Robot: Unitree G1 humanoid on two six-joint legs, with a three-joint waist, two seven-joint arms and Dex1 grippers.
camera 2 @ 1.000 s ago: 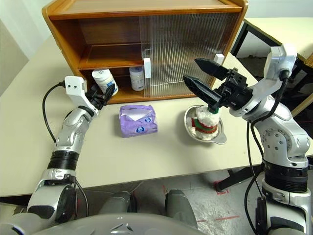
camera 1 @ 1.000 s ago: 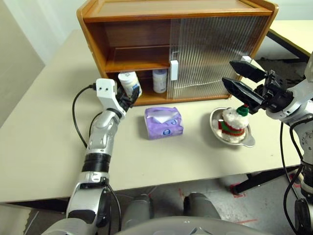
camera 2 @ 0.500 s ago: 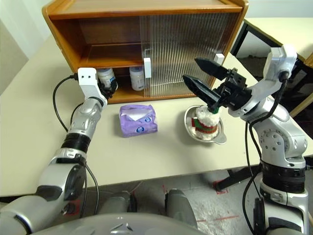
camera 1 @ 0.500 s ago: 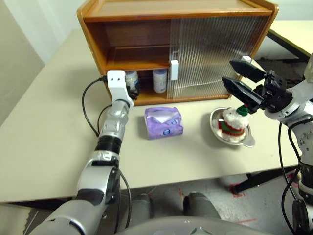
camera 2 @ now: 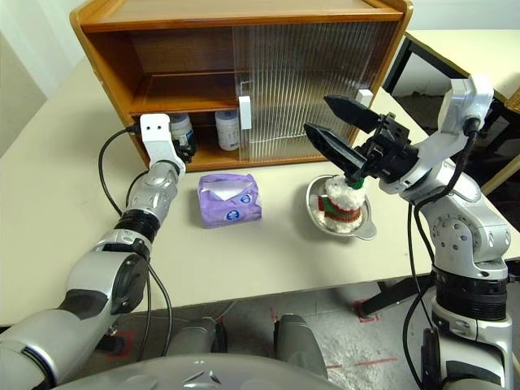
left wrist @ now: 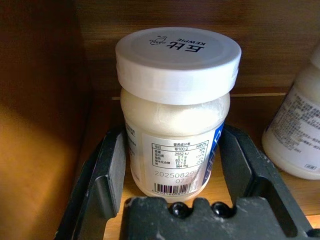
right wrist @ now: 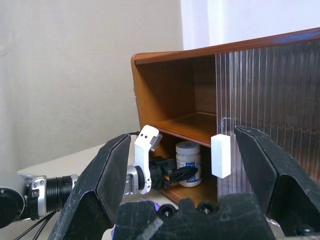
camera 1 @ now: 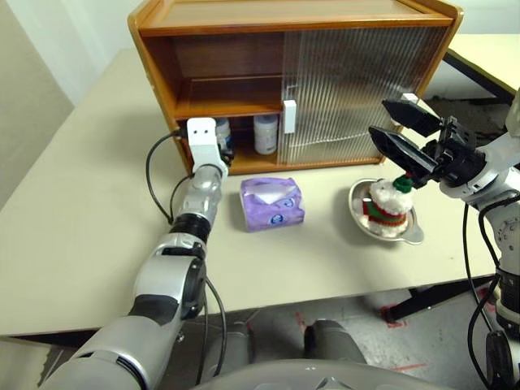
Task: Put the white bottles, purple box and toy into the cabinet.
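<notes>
At upper centre of the head views, we see the large wooden two-shelf cabinet with ribbed translucent sliding doors [camera 1: 349, 81] standing on the pale bench [camera 1: 73, 236]. Our left gripper [camera 1: 221, 148] reaches into its open lower shelf. The left wrist view shows what the head views hide: the jaws closed against the sides of a squat white plastic jar with a wide screw lid [left wrist: 176, 125], upright on the shelf floor. A second white jar [camera 1: 265, 134] stands beside it, apart. The soft lavender tissue pack [camera 1: 272, 203] lies at centre frame on the bench. At right, the fluffy white plush figure with a green hat [camera 1: 388, 205] sits in a shiny steel bowl [camera 1: 411, 234]. Our right gripper [camera 1: 396, 130] hangs above it, jaws spread wide and empty.
</notes>
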